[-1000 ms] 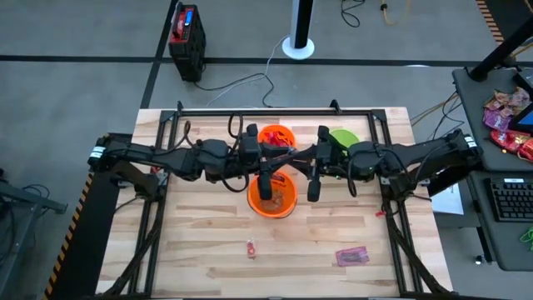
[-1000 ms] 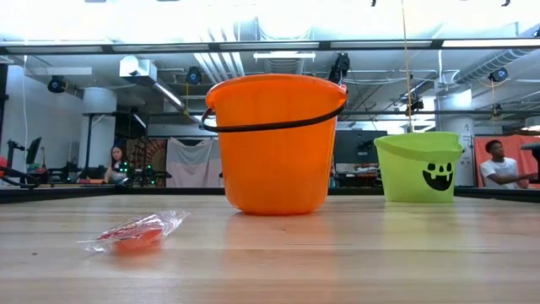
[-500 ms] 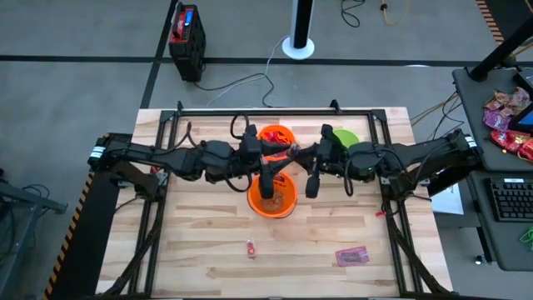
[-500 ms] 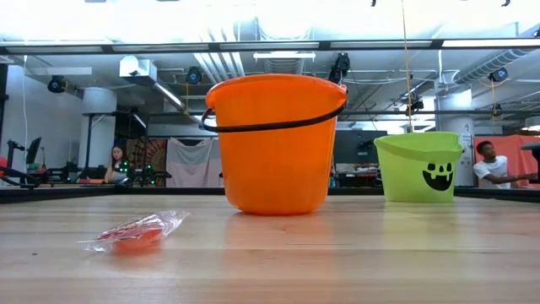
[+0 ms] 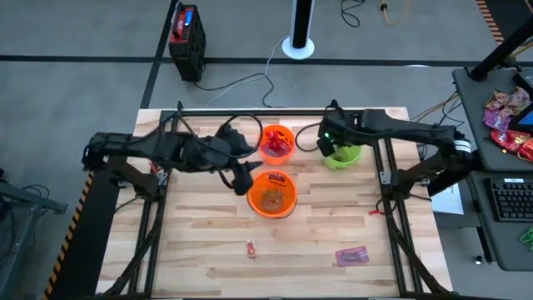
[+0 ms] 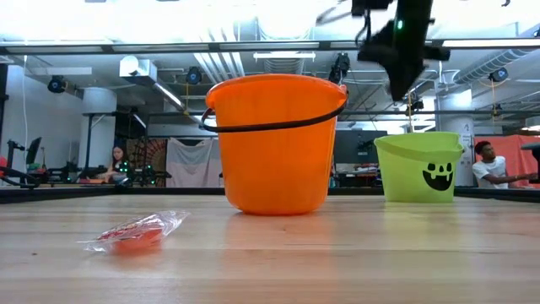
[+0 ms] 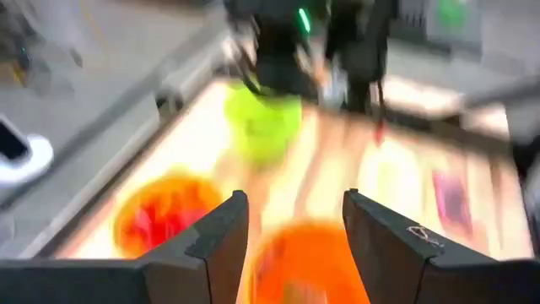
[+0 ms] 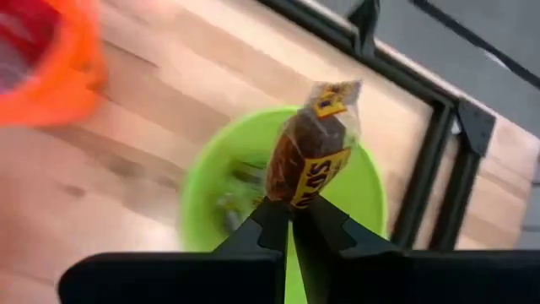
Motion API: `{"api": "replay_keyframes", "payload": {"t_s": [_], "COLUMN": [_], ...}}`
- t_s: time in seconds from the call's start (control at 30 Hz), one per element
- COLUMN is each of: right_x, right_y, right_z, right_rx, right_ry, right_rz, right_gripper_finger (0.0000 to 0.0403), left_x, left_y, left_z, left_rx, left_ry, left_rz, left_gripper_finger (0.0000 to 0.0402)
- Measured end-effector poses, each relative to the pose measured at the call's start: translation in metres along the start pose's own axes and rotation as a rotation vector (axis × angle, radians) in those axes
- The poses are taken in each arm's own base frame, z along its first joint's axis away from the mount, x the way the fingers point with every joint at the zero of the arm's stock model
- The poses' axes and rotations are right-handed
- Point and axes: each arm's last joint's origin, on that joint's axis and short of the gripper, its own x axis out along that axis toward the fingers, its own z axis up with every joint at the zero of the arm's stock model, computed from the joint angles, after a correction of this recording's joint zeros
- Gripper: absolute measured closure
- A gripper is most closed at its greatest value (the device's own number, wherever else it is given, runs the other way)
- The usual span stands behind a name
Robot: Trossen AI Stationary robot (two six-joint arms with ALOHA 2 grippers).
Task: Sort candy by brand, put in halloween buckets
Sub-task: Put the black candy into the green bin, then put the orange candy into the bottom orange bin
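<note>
Right pincer (image 8: 291, 221) now over green bucket (image 8: 211, 190), gripping candy (image 8: 310, 156)

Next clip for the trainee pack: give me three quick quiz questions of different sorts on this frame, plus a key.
1. True or false: the right tool is shut on a brown-and-yellow candy packet.
2. Which bucket lies under the right tool? A) the lime green bucket B) the near orange bucket C) the far orange bucket
3. Fill in: the left tool, open and empty, is beside the near ______ bucket.

Key
1. True; the packet sticks out from its closed fingertips.
2. A; the right wrist view shows green right below the packet.
3. Orange; loose on the table lie a small red sweet and a magenta packet.
</note>
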Motion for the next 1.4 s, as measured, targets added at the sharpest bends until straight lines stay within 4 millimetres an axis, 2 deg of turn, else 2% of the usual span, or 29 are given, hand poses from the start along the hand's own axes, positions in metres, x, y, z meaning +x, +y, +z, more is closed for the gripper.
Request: {"api": "replay_keyframes", "payload": {"t_s": [0.13, 0.27, 0.43, 0.53, 0.63, 0.83, 0.93, 1.03, 1.1, 1.2, 1.4], "right_x": [0.034, 0.053, 0.063, 0.066, 0.068, 0.053, 0.044, 0.037, 0.035, 0.034, 0.034], "right_y": [-0.005, -0.005, -0.004, -0.005, -0.006, -0.012, -0.014, -0.016, -0.016, -0.016, -0.016], "right_z": [0.011, 0.017, 0.019, 0.021, 0.022, 0.02, 0.019, 0.02, 0.021, 0.022, 0.022], "right_rx": [-0.034, -0.057, -0.075, -0.082, -0.087, -0.056, -0.036, -0.017, -0.01, -0.015, -0.07], "right_ry": [0.116, 0.24, 0.316, 0.336, 0.338, 0.296, 0.252, 0.207, 0.187, 0.178, 0.174], "right_rz": [-0.059, -0.011, 0.032, 0.045, 0.043, 0.069, 0.098, 0.129, 0.141, 0.147, 0.152], "right_gripper_finger": [0.0394, 0.0394, 0.0378, 0.0348, 0.0309, 0.0243, 0.0221, 0.0208, 0.0203, 0.0199, 0.0199], "left_x": [-0.015, -0.025, -0.029, -0.028, -0.022, -0.005, 0.006, 0.024, 0.037, 0.06, 0.089], "left_y": [0.0, -0.012, -0.039, -0.058, -0.068, -0.077, -0.086, -0.096, -0.099, -0.106, -0.134], "left_z": [-0.01, -0.034, -0.076, -0.102, -0.127, -0.171, -0.188, -0.199, -0.206, -0.22, -0.233], "left_rx": [0.012, -0.005, 0.006, -0.013, -0.105, -0.569, -0.752, -0.808, -0.846, -0.896, -0.917], "left_ry": [0.268, 0.516, 0.679, 0.704, 0.738, 0.797, 0.777, 0.677, 0.638, 0.659, 0.687], "left_rz": [-0.134, -0.254, -0.26, -0.285, -0.258, -0.093, -0.082, -0.089, -0.035, 0.066, 0.18], "left_gripper_finger": [0.0226, 0.0226, 0.0226, 0.0225, 0.0225, 0.0225, 0.0225, 0.0225, 0.0225, 0.0225, 0.0225]}}
